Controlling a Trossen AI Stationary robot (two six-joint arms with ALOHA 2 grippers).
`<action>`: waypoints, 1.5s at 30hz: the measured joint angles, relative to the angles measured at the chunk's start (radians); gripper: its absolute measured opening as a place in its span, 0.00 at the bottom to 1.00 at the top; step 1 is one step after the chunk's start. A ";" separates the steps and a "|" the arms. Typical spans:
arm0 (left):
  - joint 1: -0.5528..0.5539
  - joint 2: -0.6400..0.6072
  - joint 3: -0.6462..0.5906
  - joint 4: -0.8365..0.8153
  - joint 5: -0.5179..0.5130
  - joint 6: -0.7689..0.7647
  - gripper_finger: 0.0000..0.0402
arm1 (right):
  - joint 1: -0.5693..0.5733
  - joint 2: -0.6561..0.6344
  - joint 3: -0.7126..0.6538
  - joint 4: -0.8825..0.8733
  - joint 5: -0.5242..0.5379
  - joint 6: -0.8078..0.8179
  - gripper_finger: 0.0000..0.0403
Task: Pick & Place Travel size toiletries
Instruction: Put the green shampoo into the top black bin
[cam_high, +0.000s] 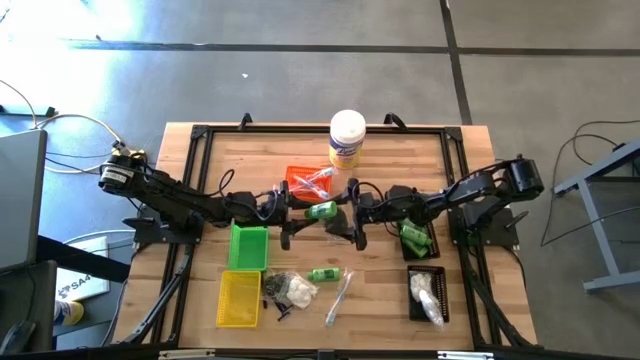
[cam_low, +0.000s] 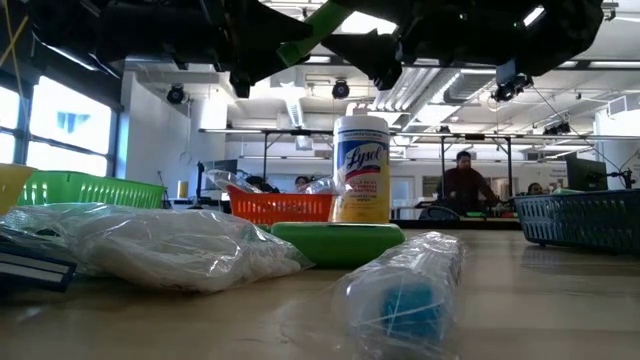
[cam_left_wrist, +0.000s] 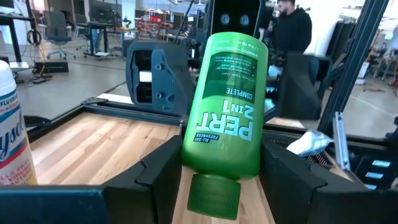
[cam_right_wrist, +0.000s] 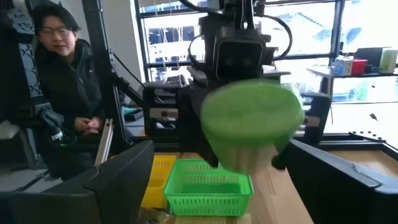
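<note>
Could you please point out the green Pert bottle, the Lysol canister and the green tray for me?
green Pert bottle (cam_left_wrist: 225, 118): left wrist view, label.
Lysol canister (cam_low: 361, 172): low view, label.
green tray (cam_high: 248, 247): high view, bare floor.

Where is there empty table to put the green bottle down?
Bare wood lies left of the white canister, along the far edge, and between the orange tray and the green tray. The near side is crowded: yellow tray, bagged bits, another small green bottle, black tray.

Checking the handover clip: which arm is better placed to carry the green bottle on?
Left. Its tool grips the green bottle between both fingers, while the right tool stands open facing it, touching nothing.
</note>
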 joint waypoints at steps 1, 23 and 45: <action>0.000 0.000 0.000 0.001 -0.001 -0.003 0.46 | 0.000 0.000 0.000 -0.003 0.003 0.000 0.86; 0.000 0.035 0.070 -0.002 -0.006 -0.009 0.46 | 0.004 0.000 -0.002 0.005 0.034 0.001 0.82; 0.000 0.038 0.067 -0.050 -0.007 -0.039 0.46 | 0.001 -0.001 0.000 -0.075 0.046 0.044 0.82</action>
